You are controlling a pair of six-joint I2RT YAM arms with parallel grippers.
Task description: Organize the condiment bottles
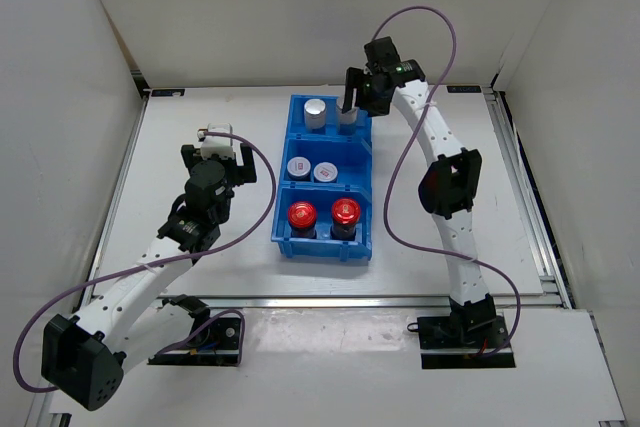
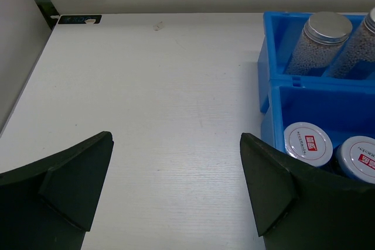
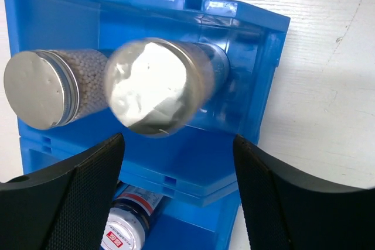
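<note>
The blue bin [image 1: 283,237] holds all six bottles. Two tall silver-capped bottles [image 1: 316,112] stand in its far compartment; they also show in the right wrist view [image 3: 152,86] and in the left wrist view [image 2: 325,30]. Two short silver-lidded jars [image 1: 300,168] fill the middle compartment. Two red-capped jars [image 1: 302,215] fill the near one. My right gripper [image 1: 350,99] is open just above the right tall bottle, its fingers [image 3: 281,197] apart and holding nothing. My left gripper [image 1: 222,150] is open and empty over the bare table left of the bin.
White walls enclose the table on three sides. A metal rail [image 1: 530,207] runs along the right edge. A purple cable [image 1: 400,187] hangs from the right arm beside the bin. The bin's left wall [image 2: 266,86] is close to my left gripper's right finger [image 2: 269,185].
</note>
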